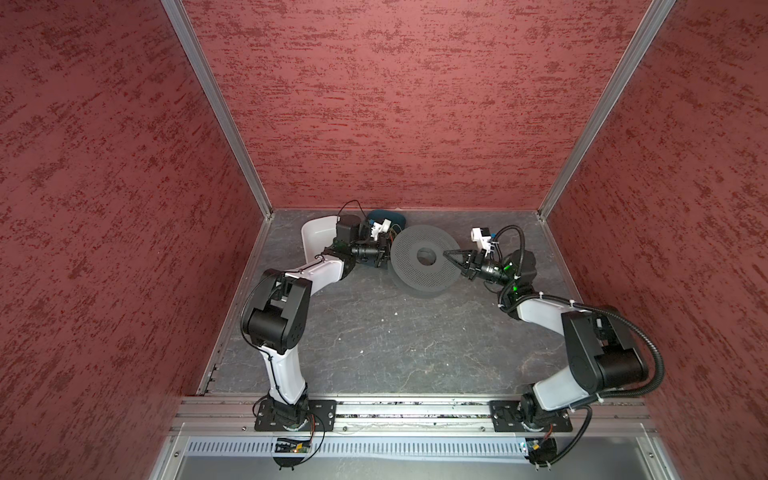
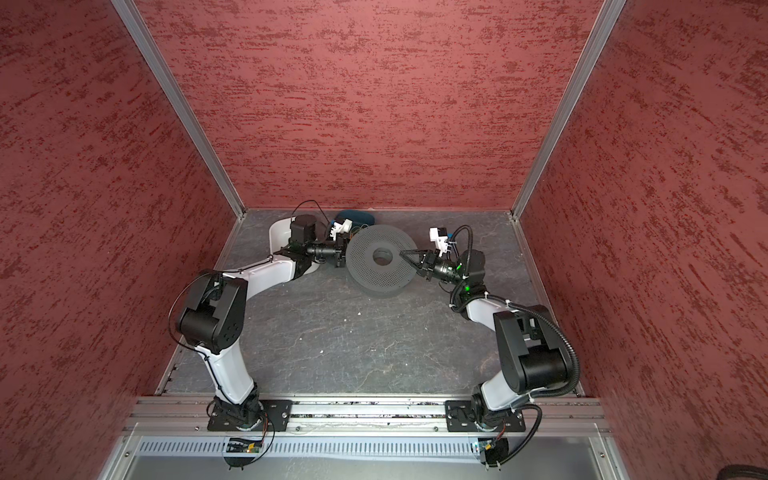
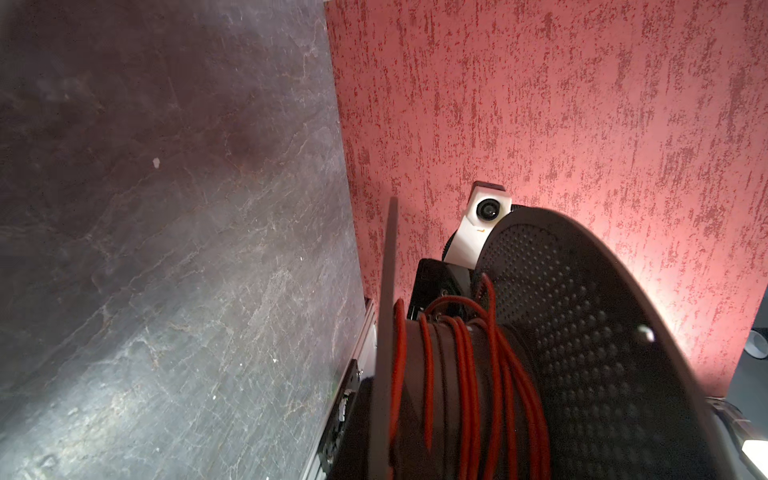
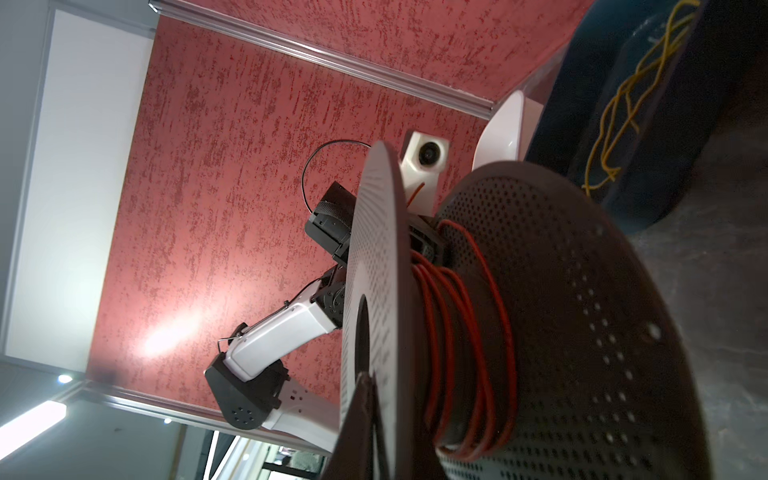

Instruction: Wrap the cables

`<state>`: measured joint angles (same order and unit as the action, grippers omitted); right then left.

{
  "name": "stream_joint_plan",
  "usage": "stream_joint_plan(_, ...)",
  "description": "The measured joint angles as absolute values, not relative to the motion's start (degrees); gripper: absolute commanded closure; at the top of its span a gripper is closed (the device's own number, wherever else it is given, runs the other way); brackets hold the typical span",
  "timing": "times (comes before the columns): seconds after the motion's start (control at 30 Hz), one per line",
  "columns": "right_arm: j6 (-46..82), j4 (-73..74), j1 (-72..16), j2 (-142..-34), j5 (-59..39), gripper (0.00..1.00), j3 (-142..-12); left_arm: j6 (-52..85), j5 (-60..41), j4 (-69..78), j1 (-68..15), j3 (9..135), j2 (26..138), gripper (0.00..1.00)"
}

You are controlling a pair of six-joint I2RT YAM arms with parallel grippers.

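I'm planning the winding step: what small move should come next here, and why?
Probably the right gripper, clamped on the upper flange of the spool, turns it slightly while the left gripper holds the lower flange; the turns of red cable look loose.

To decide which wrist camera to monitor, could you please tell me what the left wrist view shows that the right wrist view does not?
Only the left wrist view shows the right wrist camera, behind the spool. Only the right wrist view shows the left arm, its wrist camera, the white bin and yellow-green wires against a blue container. Both show that perforated spool with red cable wound loosely on its hub.
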<state>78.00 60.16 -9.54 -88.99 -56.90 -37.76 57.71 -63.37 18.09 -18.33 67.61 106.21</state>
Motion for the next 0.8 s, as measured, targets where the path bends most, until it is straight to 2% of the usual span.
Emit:
stream_joint_plan(0.1,78.61,60.20,-9.54,-89.03,-56.86,1.00,-37.76,56.69,-63.26,17.72,-18.33,67.66,106.21,1.00)
stream_joint_plan(0.27,80.31,60.88,-9.56,-89.56,-56.82,1.00,-37.76,56.03,-63.13,17.41,-18.17,67.57,106.21,0.89)
stream_joint_plan(0.8,91.90,75.31,-9.34,-96.90,-56.77,1.00,-36.51,56.03,-63.24,16.27,-17.12,64.69,106.21,0.71)
